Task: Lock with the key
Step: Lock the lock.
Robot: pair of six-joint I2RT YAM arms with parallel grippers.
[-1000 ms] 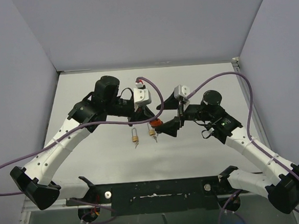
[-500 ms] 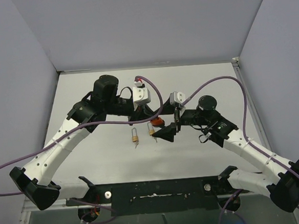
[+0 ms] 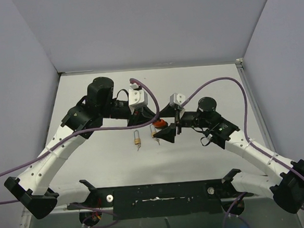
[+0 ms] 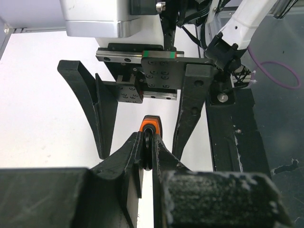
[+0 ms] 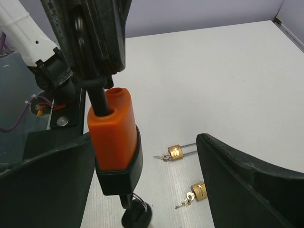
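Right wrist view: lock [image 5: 113,137] hangs upright in the air above the table [image 5: 213,71], near mid-table.
- Body: orange casing, rounded top, black collar around the lower end.
- Black shackle leg enters the top on the left side. Cannot tell whether the other leg is seated.
- Black-headed key [image 5: 137,216] sticks out of the underside, head downward.

Left gripper [image 4: 148,152]: fingers pressed together on the shackle, just above the orange body. The lock's whole weight hangs from this grip.

Right gripper [image 5: 147,142]: fingers apart, one on each side of the body. A clear gap shows on the right side. The left finger sits close by the collar; contact not resolvable.

Left wrist view: only the orange top with its black edge shows beyond the clamped fingertips, with the right gripper's two fingers flanking it.

Table: two small brass padlocks [image 5: 175,152] lie below, near each other, each with a small key. Both are well apart from the held lock.
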